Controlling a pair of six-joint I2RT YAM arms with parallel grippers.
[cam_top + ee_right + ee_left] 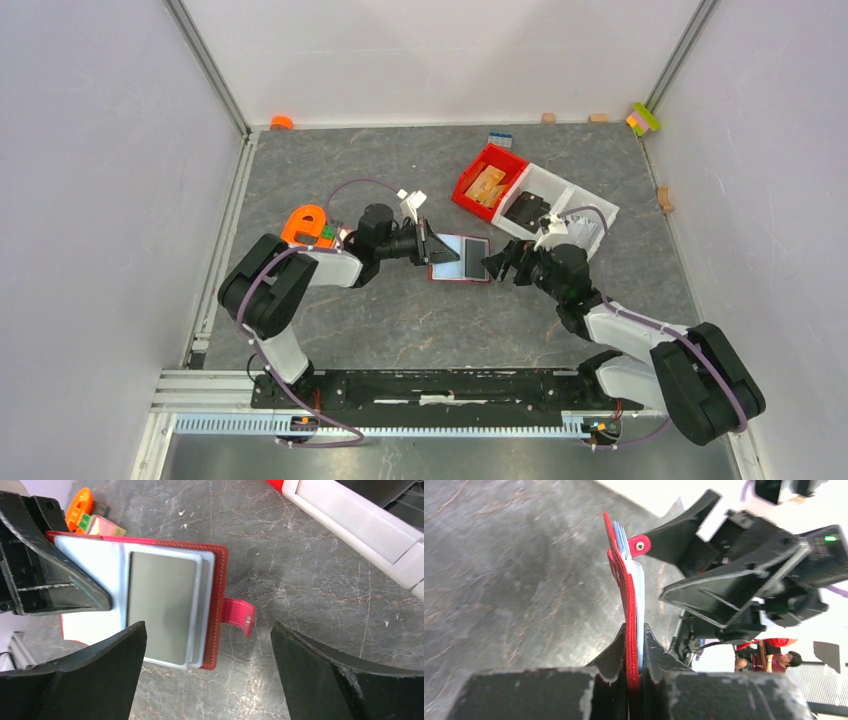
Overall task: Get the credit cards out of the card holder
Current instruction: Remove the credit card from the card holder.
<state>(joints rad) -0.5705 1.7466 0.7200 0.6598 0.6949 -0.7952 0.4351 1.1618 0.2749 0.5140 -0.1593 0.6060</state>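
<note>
Clamped tight: left gripper (635,632) on the card holder (220,580). The right gripper (208,626) is spread wide, its camera showing the grey credit card (160,605).

The card holder (460,259) sits mid-bench (400,320), credit cards (160,611) on its open face. Left jaws at its 9 o'clock, right jaws at 3, bin (509,155) at 1.

Grey marbled tabletop (400,320) enclosed by plain white walls (430,50)

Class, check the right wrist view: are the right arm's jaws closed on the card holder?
No: the right jaws stand wide apart, with bare table showing between them beside the card holder.
</note>
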